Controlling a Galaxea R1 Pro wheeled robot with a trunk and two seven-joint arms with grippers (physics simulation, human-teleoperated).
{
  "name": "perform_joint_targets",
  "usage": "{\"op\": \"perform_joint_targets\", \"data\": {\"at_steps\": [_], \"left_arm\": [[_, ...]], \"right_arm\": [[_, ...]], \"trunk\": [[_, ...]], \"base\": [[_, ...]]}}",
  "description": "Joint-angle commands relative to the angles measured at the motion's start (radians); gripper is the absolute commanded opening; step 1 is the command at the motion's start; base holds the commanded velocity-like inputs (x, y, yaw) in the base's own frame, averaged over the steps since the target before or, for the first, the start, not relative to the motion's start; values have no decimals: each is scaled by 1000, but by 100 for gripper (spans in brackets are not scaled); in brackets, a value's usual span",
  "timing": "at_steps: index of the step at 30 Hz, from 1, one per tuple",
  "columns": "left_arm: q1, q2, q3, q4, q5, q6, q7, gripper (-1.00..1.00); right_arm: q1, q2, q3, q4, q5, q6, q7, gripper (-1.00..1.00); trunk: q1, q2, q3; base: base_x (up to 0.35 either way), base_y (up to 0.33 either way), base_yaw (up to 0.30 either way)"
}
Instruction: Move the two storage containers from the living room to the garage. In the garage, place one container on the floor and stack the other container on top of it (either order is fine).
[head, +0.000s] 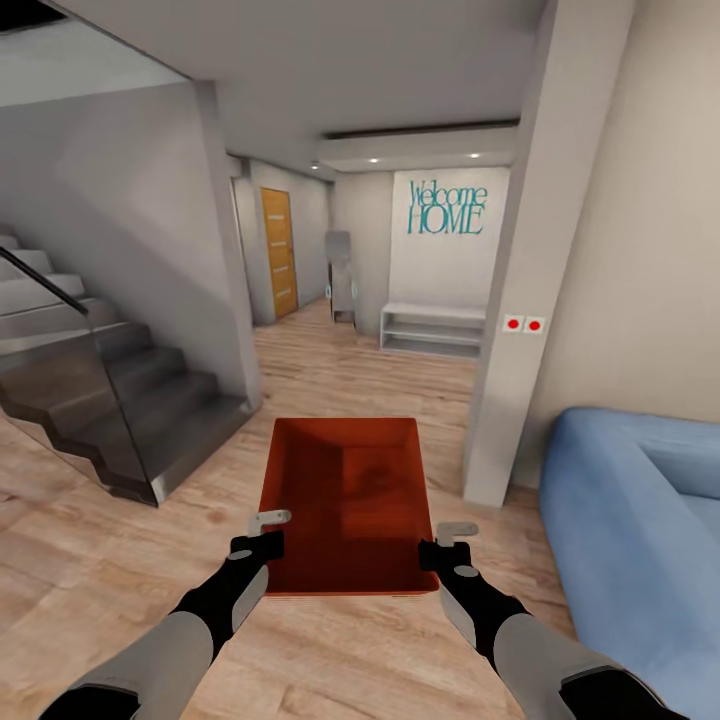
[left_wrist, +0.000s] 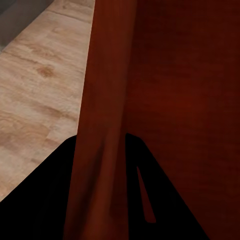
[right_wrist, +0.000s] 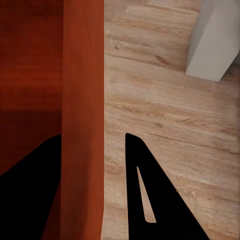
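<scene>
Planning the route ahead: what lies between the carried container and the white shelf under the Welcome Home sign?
In the head view, bare wood-plank floor runs from the storage container to the white shelf; nothing stands on that stretch.

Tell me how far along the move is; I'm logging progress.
Early. One storage container is picked up, its side walls straddled by the left hand and the right hand. The robot is on the wood-plank floor beside the blue sofa. Carrying it to the garage, fetching the second and stacking remain.
</scene>
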Motion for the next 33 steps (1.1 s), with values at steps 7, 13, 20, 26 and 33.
{"op": "perform_joint_targets", "data": {"at_steps": [7,13,20,26,33], "left_arm": [[-1,27,6,-3,-3,7,41,-100],[-1,28,6,-3,-3,7,40,-100],[-1,28,6,-3,-3,7,40,-100],[-1,30,6,-2,-3,7,39,-100],[-1,38,6,0,-3,7,39,-100]], "right_arm": [[-1,0,5,-1,-10,-2,-4,-100],[-1,0,6,0,-10,-2,-4,-100],[-1,0,6,-1,-10,-2,-4,-100],[-1,0,5,0,-10,-2,-4,-100],[-1,0,6,1,-10,-4,-4,-100]], "trunk": [[1,-2,-2],[1,-2,-2],[1,-2,-2],[1,-2,-2],[1,-2,-2]], "base": [[323,0,0],[323,0,0],[323,0,0],[323,0,0],[323,0,0]]}}
